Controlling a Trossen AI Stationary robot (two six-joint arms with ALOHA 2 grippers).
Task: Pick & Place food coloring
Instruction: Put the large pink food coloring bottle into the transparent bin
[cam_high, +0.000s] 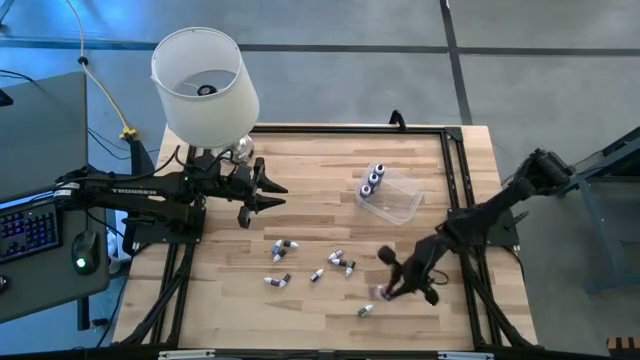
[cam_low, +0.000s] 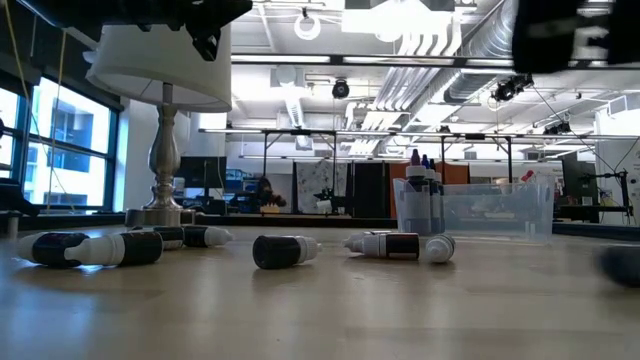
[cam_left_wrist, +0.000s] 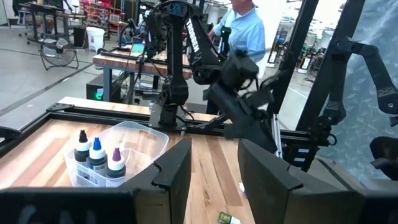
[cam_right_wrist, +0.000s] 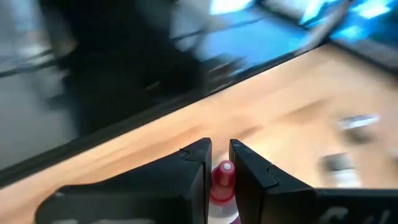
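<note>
Right wrist view: right gripper (cam_right_wrist: 220, 163) pinches a red-capped bottle (cam_right_wrist: 222, 180), well apart from the tub (cam_high: 392, 196); left gripper (cam_high: 262, 188) spread.

Lamp (cam_high: 205, 85) blocks worktop (cam_high: 300, 165) back-left corner; tub (cam_high: 392, 194) mid-right; bottles (cam_high: 312, 262) scattered centre; front-left strip open.

Three bottles (cam_high: 375, 180) are stood in the tub (cam_high: 400, 203) at the bench (cam_high: 300, 310) rear right; a lamp (cam_high: 205, 85) is placed rear left; loose bottles (cam_high: 283, 248) are scattered between.
</note>
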